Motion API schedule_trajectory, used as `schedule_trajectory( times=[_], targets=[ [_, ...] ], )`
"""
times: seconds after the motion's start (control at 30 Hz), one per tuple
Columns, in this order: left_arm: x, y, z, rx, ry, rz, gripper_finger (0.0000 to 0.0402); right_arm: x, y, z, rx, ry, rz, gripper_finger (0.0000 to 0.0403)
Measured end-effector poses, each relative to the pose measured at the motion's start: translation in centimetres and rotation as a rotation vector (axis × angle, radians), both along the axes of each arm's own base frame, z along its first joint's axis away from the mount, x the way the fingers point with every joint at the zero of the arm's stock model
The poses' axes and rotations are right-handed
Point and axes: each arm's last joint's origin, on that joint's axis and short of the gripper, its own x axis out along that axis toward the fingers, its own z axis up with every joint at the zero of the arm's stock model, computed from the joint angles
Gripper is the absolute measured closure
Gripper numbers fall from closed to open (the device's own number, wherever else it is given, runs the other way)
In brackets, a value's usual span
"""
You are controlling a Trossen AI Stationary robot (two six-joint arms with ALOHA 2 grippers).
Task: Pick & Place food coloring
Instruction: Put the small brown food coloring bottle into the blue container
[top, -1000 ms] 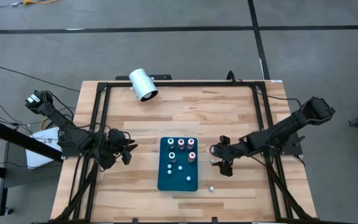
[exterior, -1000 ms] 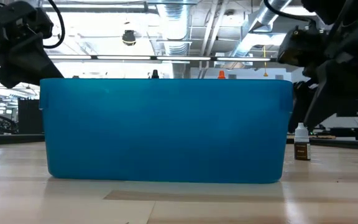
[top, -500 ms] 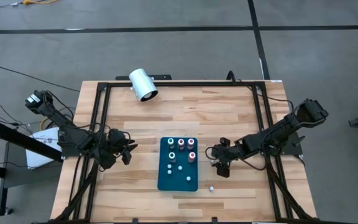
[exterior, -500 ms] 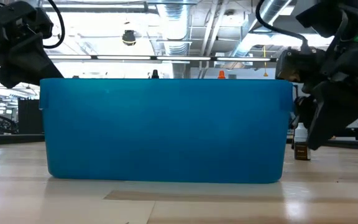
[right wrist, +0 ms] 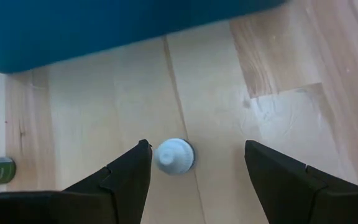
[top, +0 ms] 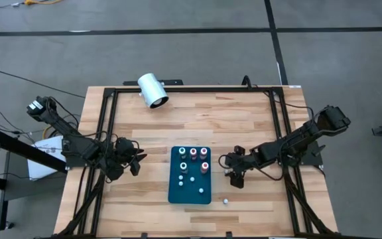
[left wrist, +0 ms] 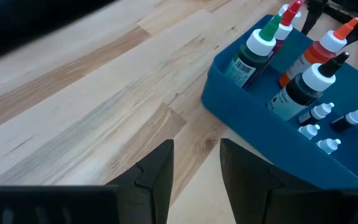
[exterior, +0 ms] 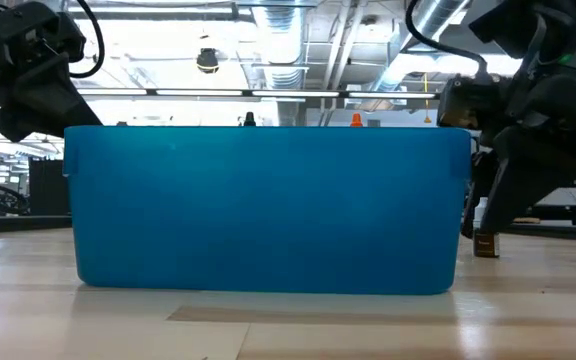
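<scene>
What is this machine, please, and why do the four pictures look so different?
It is a robot with two dark arms at a wooden table. One picture looks down from above, one looks level across the table, and two come from cameras on the wrists. A teal tray holds small food coloring bottles. A white cylinder lies near the far edge. The right gripper is open above a bottle with a white cap standing on the table, not holding it. The left gripper waits beside the tray, open and empty.
</scene>
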Motion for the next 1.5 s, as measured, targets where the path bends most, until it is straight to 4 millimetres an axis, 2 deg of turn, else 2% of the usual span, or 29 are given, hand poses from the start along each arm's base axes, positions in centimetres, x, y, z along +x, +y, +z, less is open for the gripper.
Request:
schedule_trajectory(
  times=[0.13,0.27,0.43,0.57,0.77,1.5],
  targets=[
    [0.0,0.0,0.0,0.0,0.0,0.0,0.0281,0.42,0.19,0.5,0.007,-0.019,0.003,0.0183],
    [0.0,0.0,0.0,0.0,0.0,0.0,0.0281,0.66,0.31,0.81,0.017,-0.027,0.011,0.0225],
    [-0.01,0.0,-0.01,0.0,0.001,0.0,0.0281,0.2,0.3,0.53,0.039,0.04,0.042,0.0281],
    [-0.03,0.01,-0.02,0.002,0.004,-0.001,0.0281,0.01,0.26,0.41,0.039,0.065,0.046,0.0306],
    [-0.03,0.01,-0.02,0.001,0.004,-0.002,0.0281,0.13,0.31,0.49,0.046,0.05,0.048,0.0316],
    [-0.03,-0.07,-0.07,-0.021,0.022,-0.022,0.0281,0.26,0.49,0.6,0.054,0.032,0.104,0.0315]
  ],
)
